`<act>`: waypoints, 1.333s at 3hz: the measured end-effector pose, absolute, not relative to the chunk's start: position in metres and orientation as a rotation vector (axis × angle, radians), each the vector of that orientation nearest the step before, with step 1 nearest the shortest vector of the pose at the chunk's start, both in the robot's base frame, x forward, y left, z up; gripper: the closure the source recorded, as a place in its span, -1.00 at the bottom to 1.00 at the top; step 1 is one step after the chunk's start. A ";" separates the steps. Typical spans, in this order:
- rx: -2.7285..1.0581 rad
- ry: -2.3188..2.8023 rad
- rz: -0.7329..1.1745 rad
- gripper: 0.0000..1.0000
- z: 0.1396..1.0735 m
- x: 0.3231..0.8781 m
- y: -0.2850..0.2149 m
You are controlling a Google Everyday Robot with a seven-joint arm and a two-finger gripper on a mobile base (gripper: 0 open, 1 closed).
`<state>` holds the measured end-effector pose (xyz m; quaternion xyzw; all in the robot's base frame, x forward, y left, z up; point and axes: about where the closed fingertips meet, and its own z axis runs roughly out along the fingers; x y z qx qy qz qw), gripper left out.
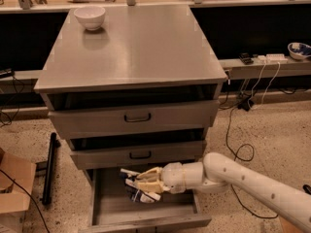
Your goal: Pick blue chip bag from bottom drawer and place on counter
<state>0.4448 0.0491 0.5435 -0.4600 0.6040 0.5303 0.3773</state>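
Observation:
The bottom drawer [146, 212] is pulled open at the foot of the grey cabinet. My gripper [132, 184] reaches over it from the right on a white arm. Its cream fingers [148, 177] are closed around the blue chip bag [139, 196], a small dark navy foil bag that hangs just below them, over the drawer's floor. The counter [141, 47] is the flat grey metal top of the cabinet, well above the gripper. Part of the bag is hidden by the fingers.
A white bowl [90, 17] stands at the counter's back left corner. The two upper drawers [136, 118] stand slightly open above the gripper. A cardboard box [12, 188] and a black bar [48, 169] lie on the floor at left. Cables [238, 149] trail at right.

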 end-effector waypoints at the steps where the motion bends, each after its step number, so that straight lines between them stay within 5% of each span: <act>1: -1.298 1.381 1.217 1.00 0.644 0.464 0.007; 3: -1.501 1.181 0.886 1.00 0.938 0.433 -0.089; 4: -1.584 1.121 0.759 1.00 1.007 0.413 -0.089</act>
